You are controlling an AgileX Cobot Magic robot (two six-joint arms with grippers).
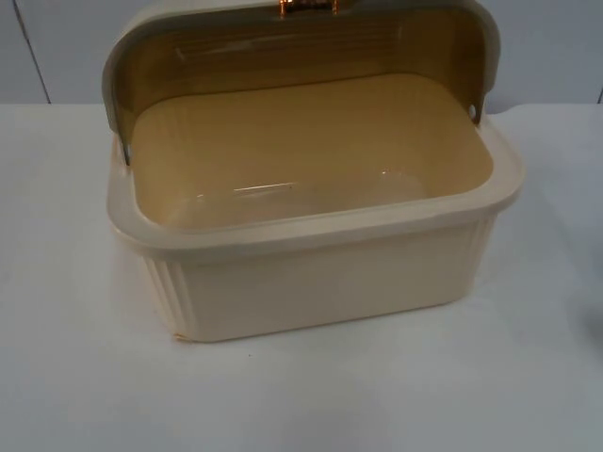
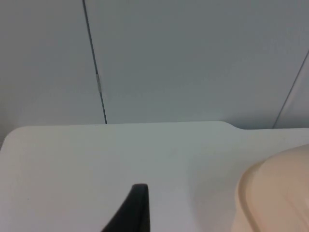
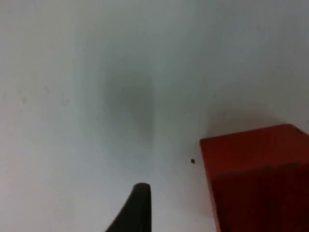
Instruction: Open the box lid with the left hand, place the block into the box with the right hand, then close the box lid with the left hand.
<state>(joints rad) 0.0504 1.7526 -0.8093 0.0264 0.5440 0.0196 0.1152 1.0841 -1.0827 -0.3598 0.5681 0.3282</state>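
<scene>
— So, what's the count?
— One cream box (image 1: 311, 273) mid-table (image 1: 85, 377), one red block (image 3: 256, 179), two grippers.
— Which way does the box run?
— In the top view its long axis goes from 9 to 3 o'clock, with the lid (image 1: 292, 47) swung up at 12.
— And the grippers?
— The left gripper (image 2: 133, 212) hangs over bare table with the box rim just beside it. The right gripper (image 3: 135, 212) hovers near the block, not touching. I can't tell how wide either stands.

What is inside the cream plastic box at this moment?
The cream plastic box stands open, its lid tipped back. Inside, only its bare yellowish floor shows; the front wall hides the nearest strip. The red block lies on the white table.
</scene>
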